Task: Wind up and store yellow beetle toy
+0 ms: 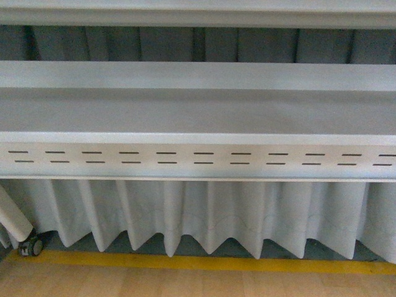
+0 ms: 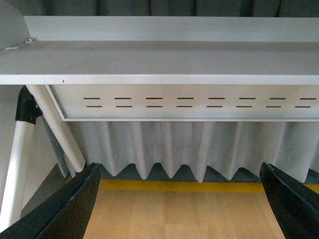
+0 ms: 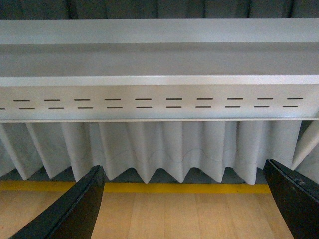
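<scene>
Front view gives us one white table [image 1: 198,111], one pleated curtain [image 1: 204,216], one caster [image 1: 31,246] at lower left; the yellow beetle toy shows nowhere. Our left gripper [image 2: 178,172] and right gripper [image 3: 183,172] both gape wide, empty. We judge this the start: next, find the toy.

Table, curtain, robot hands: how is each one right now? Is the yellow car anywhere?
Table: nothing on the part shown.
Curtain: hanging down in folds.
Left gripper: jaws wide apart, holding nothing.
Right gripper: jaws wide apart, holding nothing.
Yellow car: not in view.
</scene>
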Action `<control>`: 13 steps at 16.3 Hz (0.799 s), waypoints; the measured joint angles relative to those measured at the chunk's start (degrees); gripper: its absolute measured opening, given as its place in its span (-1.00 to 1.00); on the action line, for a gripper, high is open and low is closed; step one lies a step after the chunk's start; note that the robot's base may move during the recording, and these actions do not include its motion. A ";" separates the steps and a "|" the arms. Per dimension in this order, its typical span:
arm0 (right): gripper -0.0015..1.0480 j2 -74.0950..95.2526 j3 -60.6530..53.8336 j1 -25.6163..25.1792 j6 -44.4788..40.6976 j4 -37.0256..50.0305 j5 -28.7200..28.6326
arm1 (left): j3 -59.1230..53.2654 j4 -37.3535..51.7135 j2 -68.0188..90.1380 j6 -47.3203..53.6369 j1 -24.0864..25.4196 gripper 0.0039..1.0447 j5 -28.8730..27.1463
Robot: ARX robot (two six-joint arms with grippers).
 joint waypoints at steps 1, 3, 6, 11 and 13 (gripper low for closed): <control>0.87 0.00 0.00 0.00 0.00 0.00 0.00 | 0.00 0.00 0.00 0.00 0.00 0.88 0.00; 0.87 0.00 0.00 0.00 0.00 0.00 -0.02 | 0.00 0.00 0.00 0.00 0.00 0.88 0.00; 0.87 0.00 0.00 0.00 0.00 0.00 0.00 | 0.00 0.00 0.00 0.00 0.00 0.88 0.00; 0.87 0.00 0.00 0.00 0.00 0.00 0.00 | 0.00 0.00 0.00 0.00 0.00 0.88 0.00; 0.87 0.00 0.00 0.00 0.00 0.00 -0.02 | 0.00 0.00 0.00 0.00 0.02 0.88 0.00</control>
